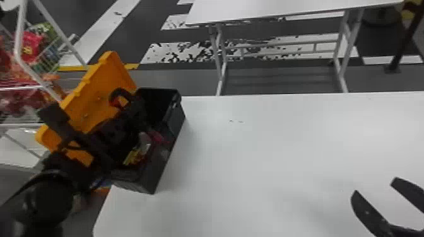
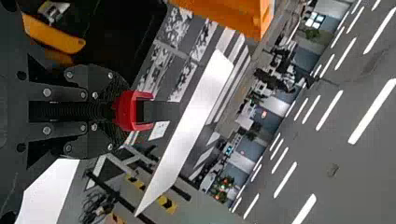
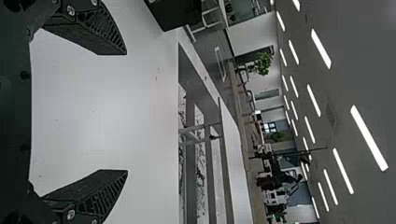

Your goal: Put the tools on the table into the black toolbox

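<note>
Black toolbox (image 1: 176,123), orange lid (image 1: 97,88) open, on worktop's (image 1: 268,151) L end w/ yellow item (image 1: 134,157) inside, type unclear. L gripper (image 1: 134,107) over box, jaws clamped on red-and-black tool (image 2: 123,112). R gripper (image 1: 375,186) above worktop, R side, jaws wide apart. Red pkg (image 1: 31,47) in white wire basket (image 1: 17,88), far L.

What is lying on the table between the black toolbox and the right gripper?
The head view shows bare white tabletop between the black toolbox and the right gripper; no tool lies on that stretch.
</note>
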{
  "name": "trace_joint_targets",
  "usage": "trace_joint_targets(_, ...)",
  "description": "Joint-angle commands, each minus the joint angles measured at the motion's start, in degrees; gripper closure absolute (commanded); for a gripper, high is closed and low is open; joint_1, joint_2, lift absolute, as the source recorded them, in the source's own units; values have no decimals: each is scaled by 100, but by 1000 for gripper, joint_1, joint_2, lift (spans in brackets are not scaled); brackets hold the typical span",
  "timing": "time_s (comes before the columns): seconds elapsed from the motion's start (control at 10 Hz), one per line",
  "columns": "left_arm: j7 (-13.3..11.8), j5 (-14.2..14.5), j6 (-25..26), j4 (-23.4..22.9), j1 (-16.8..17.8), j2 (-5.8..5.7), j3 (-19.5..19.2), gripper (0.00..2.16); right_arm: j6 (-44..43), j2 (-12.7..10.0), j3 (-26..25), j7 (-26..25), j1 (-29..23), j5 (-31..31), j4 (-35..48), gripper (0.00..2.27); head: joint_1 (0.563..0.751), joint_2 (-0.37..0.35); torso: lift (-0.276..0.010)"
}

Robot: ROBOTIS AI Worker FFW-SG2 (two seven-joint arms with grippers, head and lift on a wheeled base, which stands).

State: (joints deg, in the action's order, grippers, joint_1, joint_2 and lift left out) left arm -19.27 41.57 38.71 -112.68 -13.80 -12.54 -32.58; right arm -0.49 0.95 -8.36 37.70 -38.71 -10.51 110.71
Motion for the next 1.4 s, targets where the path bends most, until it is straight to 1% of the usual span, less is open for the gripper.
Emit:
trace_joint_targets(0.0,11,18,-61,255,123,-82,-231,2142,-43,-7,-60,0,-58,-21,-6,120,695,314,-75)
trace_joint_targets(0.1,11,53,-219,351,158,-117,-319,2142,-60,-15,-122,0,-93,-21,-6,120,695,326,-75)
trace_joint_targets(0.2,11,247,-254,448,193,-126,-451,2142,-95,-24,-175,0,-119,-57,-14,124,695,346,-75)
trace_joint_targets(0.3,11,317,-254,510,202,-134,-530,2142,-148,-33,-192,0,-145,-65,-32,124,695,350,-75)
trace_joint_targets(0.4,64,326,-254,554,202,-134,-539,2027,-183,-42,-201,0,-163,-65,-41,124,695,350,-75)
trace_joint_targets(0.5,143,440,-272,571,158,-117,-530,647,-201,-51,-201,0,-172,-65,-67,124,695,350,-75)
trace_joint_targets(0.6,161,440,-272,562,132,-90,-486,-1,-236,-68,-201,0,-172,-65,-94,124,695,350,-75)
trace_joint_targets(0.7,117,422,-272,510,70,-64,-433,-1,-271,-86,-201,0,-172,-65,-111,124,695,350,-75)
trace_joint_targets(0.8,-59,264,-395,378,-88,68,-372,29,-394,-86,-227,0,-172,-92,-129,124,695,350,-75)
trace_joint_targets(0.9,-191,-263,-1625,35,-457,402,-117,29,-535,-95,-280,0,-181,-109,-138,124,695,350,-75)
trace_joint_targets(1.0,-129,-852,-2311,-255,-800,604,208,26,-587,-100,-315,0,-198,-206,-120,124,695,350,-75)
trace_joint_targets(1.1,-112,-1001,-2662,-343,-1063,727,428,26,-658,-100,-342,0,-207,-215,-111,124,695,336,-75)
trace_joint_targets(1.2,-94,-1116,-2855,-378,-1283,841,595,29,-746,-100,-368,-18,-225,-224,-111,124,695,307,-75)
trace_joint_targets(1.3,20,-1300,-3295,-369,-1547,876,868,36,-746,-100,-377,-105,-251,-215,-102,124,695,282,-75)
